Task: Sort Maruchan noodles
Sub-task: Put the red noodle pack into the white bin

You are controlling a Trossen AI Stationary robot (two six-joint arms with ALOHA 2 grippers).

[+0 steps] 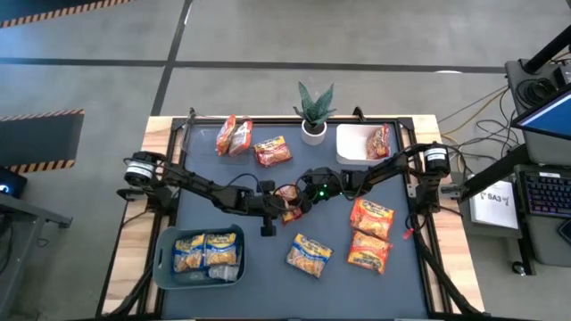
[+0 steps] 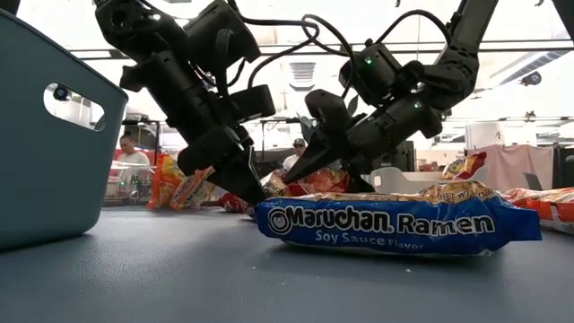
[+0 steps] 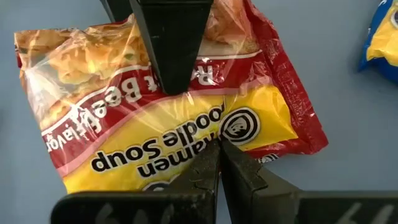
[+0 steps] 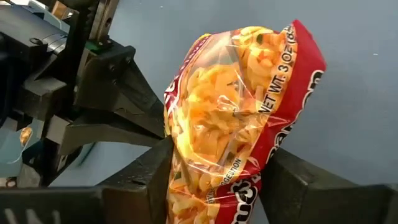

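A red and yellow noodle packet (image 1: 288, 201) sits at the table's middle, between my two grippers. My left gripper (image 3: 219, 163) reaches in from the left and is shut on it. My right gripper (image 4: 217, 186) comes from the right with the packet (image 4: 242, 106) between its fingers. Other Maruchan noodles lie about. Orange packets (image 1: 234, 135) stand leaning at the far left, and two more (image 1: 370, 234) lie flat at the right. A blue and yellow packet (image 2: 395, 224) lies flat near the front. My left gripper pinches the packet's yellow-printed edge (image 3: 219, 138) between its two fingertips, which slant down from the table's left. My right gripper has the packet's end between its two fingers, one finger (image 3: 168, 56) on the printed face (image 3: 124, 87), the other behind. The packet stands tilted; its lower end is hidden.
A teal bin (image 1: 168, 267) at the near left holds yellow and blue packets. A white bin (image 1: 350, 143) at the far right holds one red packet. A small potted plant (image 1: 314, 111) stands at the far edge. People show in the room beyond the table.
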